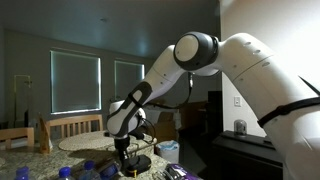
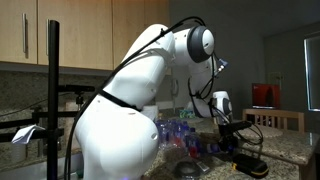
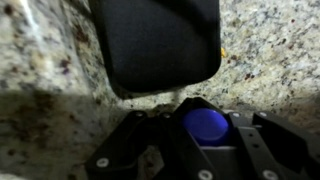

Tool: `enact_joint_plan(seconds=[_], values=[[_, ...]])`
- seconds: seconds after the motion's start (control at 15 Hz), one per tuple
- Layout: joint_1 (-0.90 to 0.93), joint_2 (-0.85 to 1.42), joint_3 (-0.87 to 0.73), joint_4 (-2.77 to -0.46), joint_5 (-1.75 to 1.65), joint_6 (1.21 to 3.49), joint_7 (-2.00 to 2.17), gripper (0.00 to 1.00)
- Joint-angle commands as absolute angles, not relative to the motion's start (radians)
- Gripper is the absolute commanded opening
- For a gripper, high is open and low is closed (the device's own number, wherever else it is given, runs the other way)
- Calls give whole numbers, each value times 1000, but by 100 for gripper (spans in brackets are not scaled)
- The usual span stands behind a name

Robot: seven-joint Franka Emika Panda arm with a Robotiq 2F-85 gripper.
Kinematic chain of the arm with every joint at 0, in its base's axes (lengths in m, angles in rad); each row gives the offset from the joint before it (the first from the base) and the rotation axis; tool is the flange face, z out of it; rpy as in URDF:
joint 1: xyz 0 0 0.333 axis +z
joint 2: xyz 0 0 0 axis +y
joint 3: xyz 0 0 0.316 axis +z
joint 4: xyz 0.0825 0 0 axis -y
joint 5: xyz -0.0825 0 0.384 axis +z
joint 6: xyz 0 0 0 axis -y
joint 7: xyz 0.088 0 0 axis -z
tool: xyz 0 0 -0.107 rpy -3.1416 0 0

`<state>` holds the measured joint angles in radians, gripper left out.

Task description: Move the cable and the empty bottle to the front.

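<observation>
In the wrist view my gripper (image 3: 206, 132) comes in from the bottom and points down at the granite counter (image 3: 40, 60). Its jaws are shut on the round blue cap of a bottle (image 3: 205, 123), seen from straight above. The bottle's body is hidden under the cap, so I cannot tell whether it is the empty one. In both exterior views the gripper (image 1: 124, 150) (image 2: 233, 135) hangs low over the counter at the end of the bent white arm. I cannot make out the cable in any view.
A black rounded slab (image 3: 155, 40) lies on the counter just beyond the gripper. Several blue-capped bottles (image 1: 85, 170) (image 2: 180, 135) stand nearby. A dark round object (image 1: 137, 163) (image 2: 246, 161) lies beside the gripper. A camera stand pole (image 2: 52, 90) rises close by.
</observation>
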<state>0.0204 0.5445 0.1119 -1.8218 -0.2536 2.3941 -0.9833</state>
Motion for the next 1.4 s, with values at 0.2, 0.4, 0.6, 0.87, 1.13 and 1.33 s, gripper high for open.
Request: enact_joint_plan(seconds=[0.2, 0.4, 0.6, 0.87, 1.13, 1.33], values=[[41, 348, 76, -1874, -269, 2266, -843, 7], [48, 307, 86, -1854, -268, 2193, -808, 7], [75, 293, 88, -1817, -301, 2122, -777, 7], [163, 317, 81, -1752, -487, 1938, -654, 7], [231, 342, 97, -1721, -649, 1734, -555, 6], [250, 383, 116, -1698, -710, 1601, -545, 6]])
